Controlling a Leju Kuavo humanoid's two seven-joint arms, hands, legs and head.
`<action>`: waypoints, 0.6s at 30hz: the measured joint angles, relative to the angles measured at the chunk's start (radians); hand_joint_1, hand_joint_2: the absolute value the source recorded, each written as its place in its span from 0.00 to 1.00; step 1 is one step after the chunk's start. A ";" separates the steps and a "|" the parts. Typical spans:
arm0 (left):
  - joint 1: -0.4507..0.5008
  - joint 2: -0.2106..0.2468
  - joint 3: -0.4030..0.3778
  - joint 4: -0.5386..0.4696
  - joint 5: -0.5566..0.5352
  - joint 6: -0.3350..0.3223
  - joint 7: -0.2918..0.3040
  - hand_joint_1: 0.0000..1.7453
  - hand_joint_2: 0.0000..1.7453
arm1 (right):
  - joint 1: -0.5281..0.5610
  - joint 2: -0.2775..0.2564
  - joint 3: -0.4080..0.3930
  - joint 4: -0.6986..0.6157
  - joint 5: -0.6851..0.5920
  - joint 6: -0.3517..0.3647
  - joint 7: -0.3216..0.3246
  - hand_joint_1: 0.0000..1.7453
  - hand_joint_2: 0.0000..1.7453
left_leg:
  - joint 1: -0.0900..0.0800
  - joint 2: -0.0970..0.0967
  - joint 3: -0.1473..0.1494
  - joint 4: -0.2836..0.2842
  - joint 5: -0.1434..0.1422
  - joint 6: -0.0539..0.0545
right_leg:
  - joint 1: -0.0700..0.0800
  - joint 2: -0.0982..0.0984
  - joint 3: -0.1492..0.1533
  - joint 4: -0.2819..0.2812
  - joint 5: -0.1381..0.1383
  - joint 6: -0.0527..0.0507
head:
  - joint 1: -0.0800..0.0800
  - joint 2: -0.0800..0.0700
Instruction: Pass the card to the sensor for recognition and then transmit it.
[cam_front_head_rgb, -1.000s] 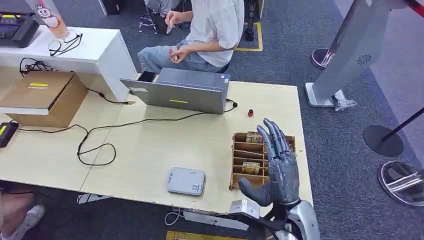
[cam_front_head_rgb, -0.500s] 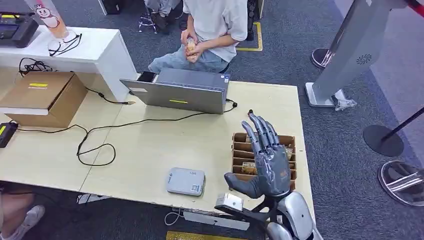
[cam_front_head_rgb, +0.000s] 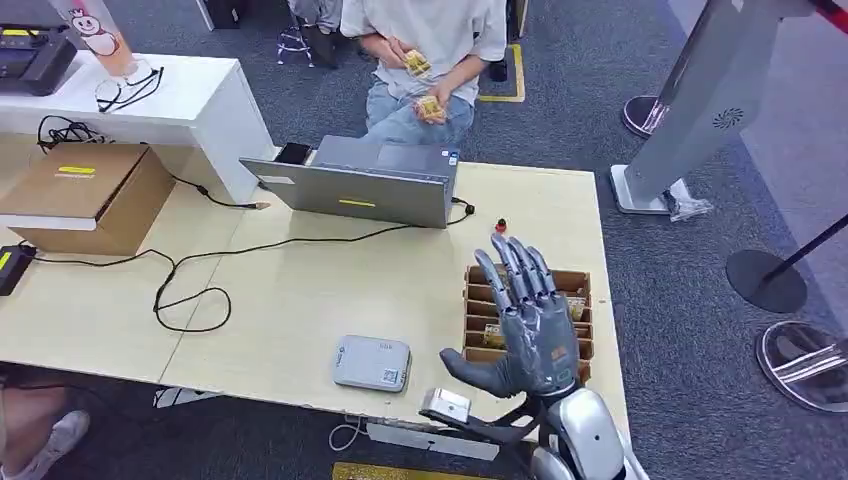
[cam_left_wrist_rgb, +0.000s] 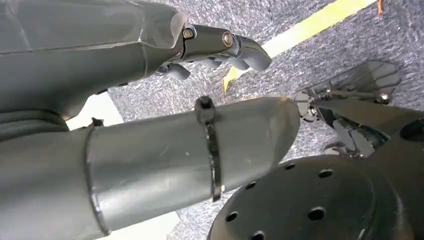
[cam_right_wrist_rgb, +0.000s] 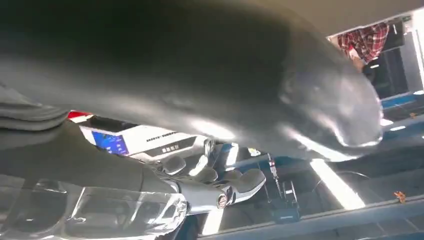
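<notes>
A brown slotted cardboard box (cam_front_head_rgb: 474, 300) with several cards in it stands near the table's right front corner; my hand hides most of it. My right hand (cam_front_head_rgb: 530, 325) hovers above the box, palm away from the head camera, fingers spread and holding nothing. The grey flat sensor (cam_front_head_rgb: 372, 362) lies to the box's left, near the front edge. In the right wrist view the right hand's fingers (cam_right_wrist_rgb: 210, 180) are apart with nothing between them. My left hand (cam_left_wrist_rgb: 220, 45) hangs over the carpet, fingers loosely bent, holding nothing.
A grey laptop (cam_front_head_rgb: 365, 180) sits at the table's far edge, with a small red object (cam_front_head_rgb: 500, 226) to its right. Black cables (cam_front_head_rgb: 190, 270) loop across the left half. A cardboard carton (cam_front_head_rgb: 90, 195) stands far left. A seated person (cam_front_head_rgb: 430, 60) behind the table holds yellow cards.
My right hand has drifted down and left, toward the box's near side. The person has turned to face the table and now holds yellow cards up.
</notes>
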 joint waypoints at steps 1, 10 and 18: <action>-0.001 0.002 0.000 0.003 -0.001 0.000 0.000 0.00 0.00 | 0.001 0.000 -0.002 0.002 0.003 0.000 0.001 0.00 0.00 | 0.000 0.000 0.000 0.000 0.000 0.000 | 0.000 0.000 0.000 0.000 0.000 0.000 | 0.000 0.000; -0.010 0.010 0.003 0.020 -0.004 0.000 -0.003 0.00 0.00 | 0.005 -0.005 -0.010 0.027 0.040 0.006 0.028 0.00 0.00 | 0.000 0.000 0.000 0.000 0.000 0.000 | 0.000 0.000 0.000 0.000 0.000 0.000 | 0.000 0.000; -0.010 0.011 0.013 0.026 -0.004 0.000 -0.003 0.00 0.00 | 0.005 -0.006 -0.014 0.051 0.045 0.013 0.039 0.00 1.00 | 0.000 0.000 0.000 0.000 0.000 0.000 | 0.000 0.000 0.000 0.000 0.000 0.000 | 0.000 0.000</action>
